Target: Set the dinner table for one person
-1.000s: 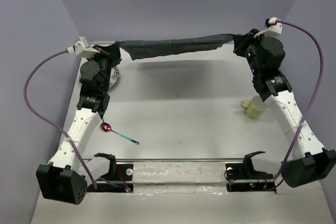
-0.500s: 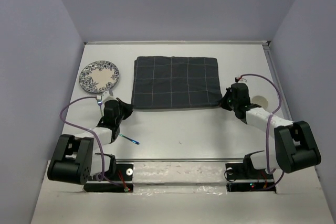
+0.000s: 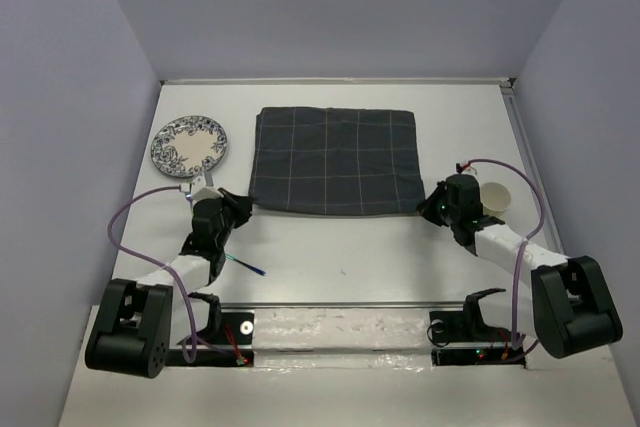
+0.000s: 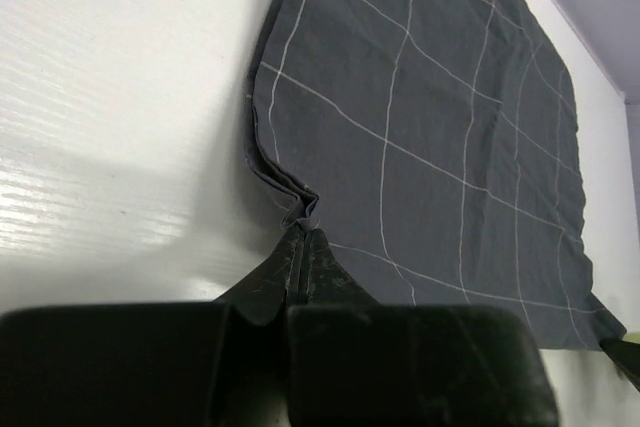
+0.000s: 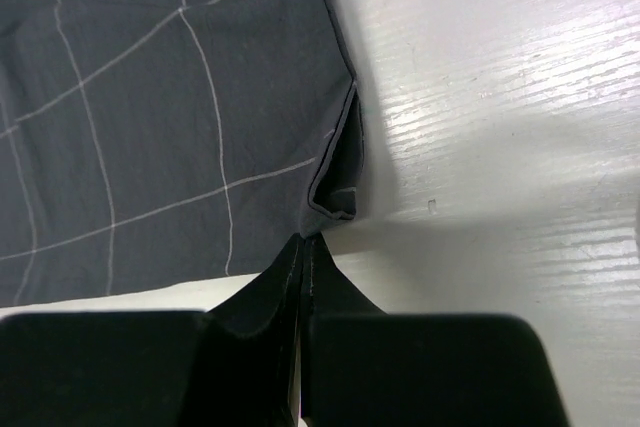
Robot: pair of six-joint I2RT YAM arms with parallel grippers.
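Grey gridded cloth (image 3: pixel 335 160) on dinner table (image 3: pixel 330 242), between plate (image 3: pixel 188 143) and cup (image 3: pixel 497 196)

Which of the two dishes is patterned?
The round plate at the far left: it bears a dark ornate pattern, while the cup on the right is plain and pale.

text: none legible | labels: none | numbers: none
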